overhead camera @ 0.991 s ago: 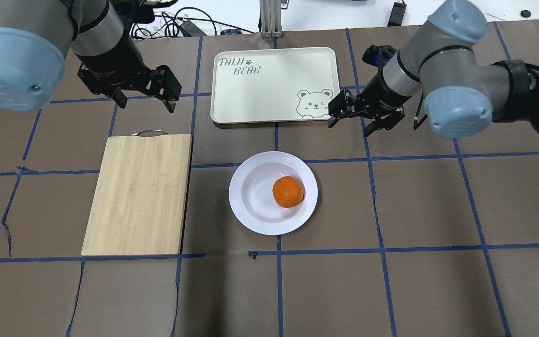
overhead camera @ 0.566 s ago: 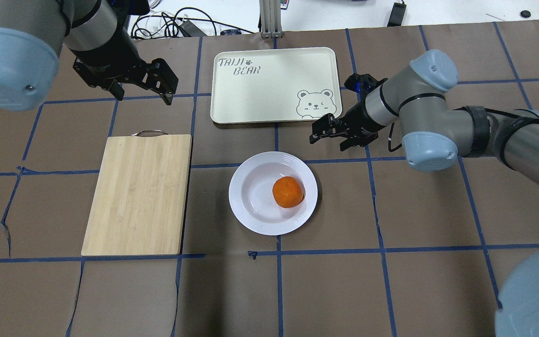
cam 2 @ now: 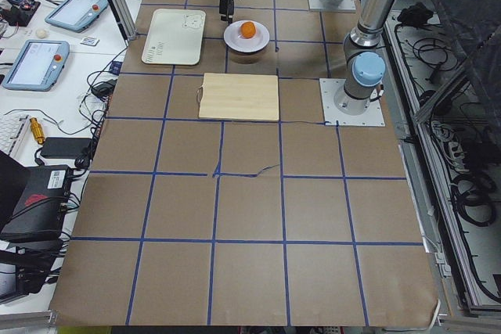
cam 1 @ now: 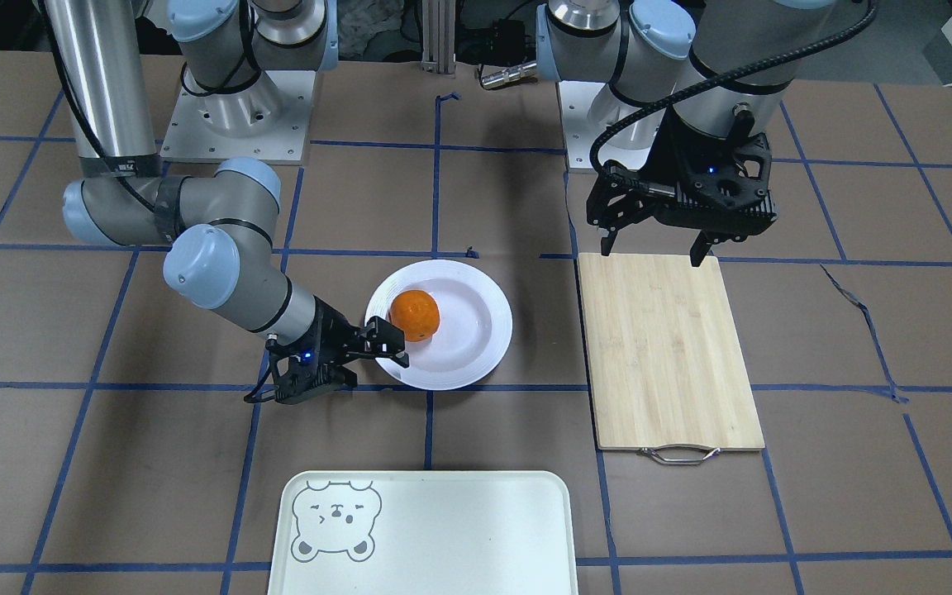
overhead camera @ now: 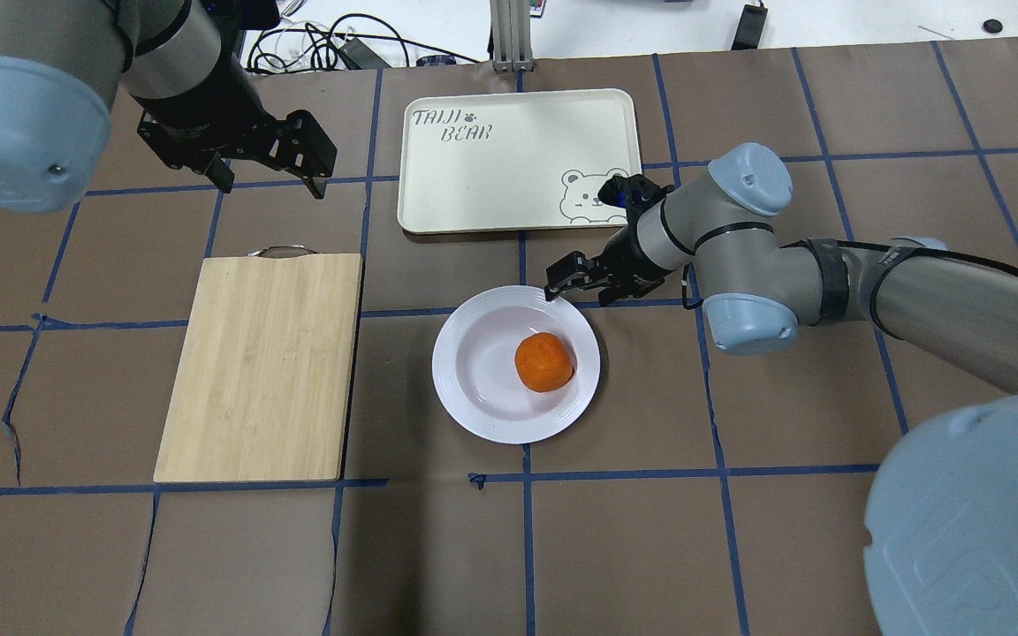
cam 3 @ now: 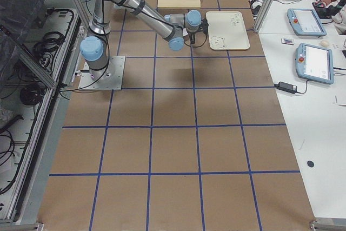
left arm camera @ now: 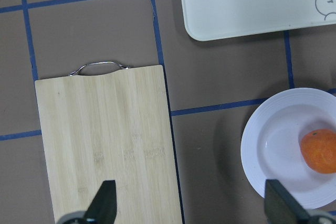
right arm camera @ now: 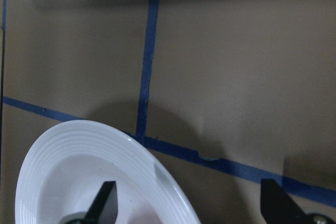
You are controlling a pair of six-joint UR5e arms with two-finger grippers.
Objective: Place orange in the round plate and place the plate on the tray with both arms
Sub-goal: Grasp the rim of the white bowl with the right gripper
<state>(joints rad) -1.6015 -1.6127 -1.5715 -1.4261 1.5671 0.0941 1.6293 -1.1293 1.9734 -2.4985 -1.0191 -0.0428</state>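
Note:
The orange (overhead camera: 544,362) (cam 1: 414,315) lies in the white round plate (overhead camera: 474,415) (cam 1: 476,372), right of its centre in the overhead view. My right gripper (overhead camera: 575,287) (cam 1: 393,345) is open and low at the plate's far right rim. In the right wrist view the rim (right arm camera: 105,140) runs between the fingers, one over the plate and one over the table. The cream tray (overhead camera: 518,159) (cam 1: 443,529) lies empty beyond the plate. My left gripper (overhead camera: 272,185) (cam 1: 654,252) hangs open and empty, high over the cutting board; its wrist view shows the plate (left arm camera: 273,150).
A wooden cutting board (overhead camera: 262,367) (cam 1: 666,347) with a metal handle lies left of the plate. The brown table covering carries a blue tape grid. Cables and a metal post sit past the table's far edge. Tablets rest on the side benches in the side views.
My right gripper has dropped and moved from beside the tray's bear corner to the plate's rim. The left gripper shifted slightly toward the far edge, then stayed. Orange and plate have not moved.

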